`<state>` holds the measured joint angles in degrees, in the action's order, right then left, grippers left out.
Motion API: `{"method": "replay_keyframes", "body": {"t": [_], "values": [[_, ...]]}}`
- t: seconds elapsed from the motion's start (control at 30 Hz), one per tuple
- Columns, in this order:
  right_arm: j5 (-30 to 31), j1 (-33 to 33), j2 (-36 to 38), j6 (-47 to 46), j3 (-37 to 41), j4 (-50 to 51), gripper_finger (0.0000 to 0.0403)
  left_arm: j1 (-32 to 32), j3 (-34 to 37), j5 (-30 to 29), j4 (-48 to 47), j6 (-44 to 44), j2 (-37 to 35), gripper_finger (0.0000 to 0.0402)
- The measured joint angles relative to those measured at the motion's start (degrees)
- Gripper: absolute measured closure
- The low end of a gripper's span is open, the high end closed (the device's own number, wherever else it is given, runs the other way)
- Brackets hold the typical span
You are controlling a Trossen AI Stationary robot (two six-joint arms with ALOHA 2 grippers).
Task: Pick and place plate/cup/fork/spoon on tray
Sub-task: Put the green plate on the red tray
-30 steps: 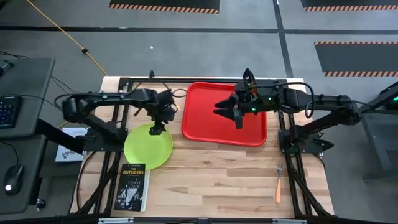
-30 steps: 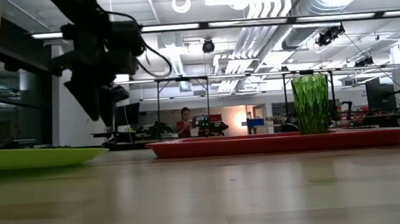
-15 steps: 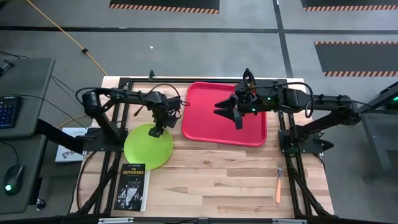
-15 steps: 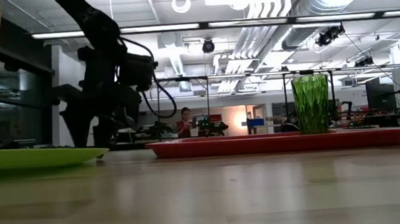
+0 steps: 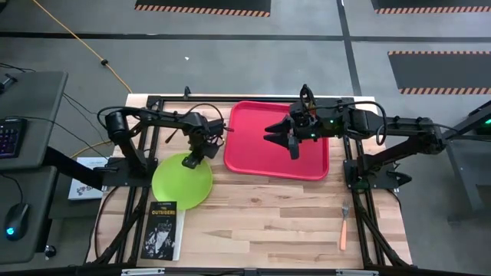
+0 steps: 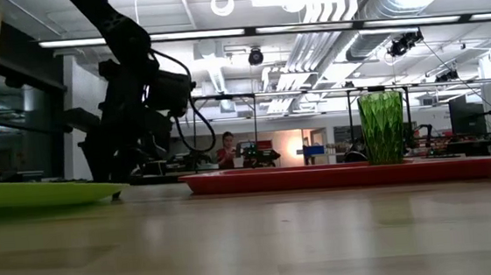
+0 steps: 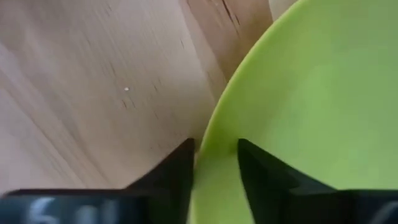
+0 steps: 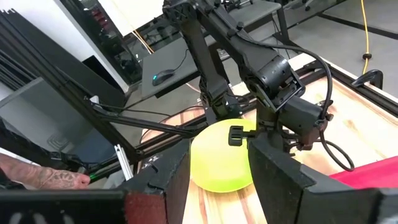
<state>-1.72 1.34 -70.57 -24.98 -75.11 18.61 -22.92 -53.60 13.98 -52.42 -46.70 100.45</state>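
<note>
The lime-green plate lies flat on the table left of the red tray. My left gripper is down at the plate's far rim and closing on it. The dark-green cup stands upright on the tray; in the high view my right arm hides it. My right gripper is open and empty, high over the tray and pointing toward the plate. The fork lies on the table near the front right. The spoon lies on the table beyond the plate, by my left arm. My left gripper has the plate's far rim between its two fingers. One finger is outside the rim over the table. The other finger is over the plate's inner face. The fingers slant down from the far side, and the plate lies on the table.
A black book lies at the front left, its top end over the plate's near edge. Black frame rails run along the table's left, right and far sides. A person's forearm shows beyond the table's near side.
My left gripper has come down from above the plate onto its far rim, and its fingers are drawing together there. My right gripper has kept still over the tray.
</note>
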Motion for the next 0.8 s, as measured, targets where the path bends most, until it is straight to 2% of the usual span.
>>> {"method": "replay_keyframes", "body": {"t": [0.1,0.17,0.43,0.8], "values": [[0.00,0.00,0.00,0.00,0.00,0.11,0.0249,-0.02,0.26,1.34,-2.54,-0.11,0.10,0.0363],[0.00,0.00,0.00,0.01,0.00,0.13,0.0249,-0.50,0.02,2.49,-3.26,-0.12,0.00,0.0387],[0.02,0.07,0.00,1.06,0.02,0.18,0.0249,-5.62,-5.99,0.97,-4.42,0.36,-1.43,0.0396],[0.02,0.15,0.00,1.06,0.02,0.50,0.0249,-14.17,-21.87,2.07,-11.52,2.34,-10.01,0.0401]]}}
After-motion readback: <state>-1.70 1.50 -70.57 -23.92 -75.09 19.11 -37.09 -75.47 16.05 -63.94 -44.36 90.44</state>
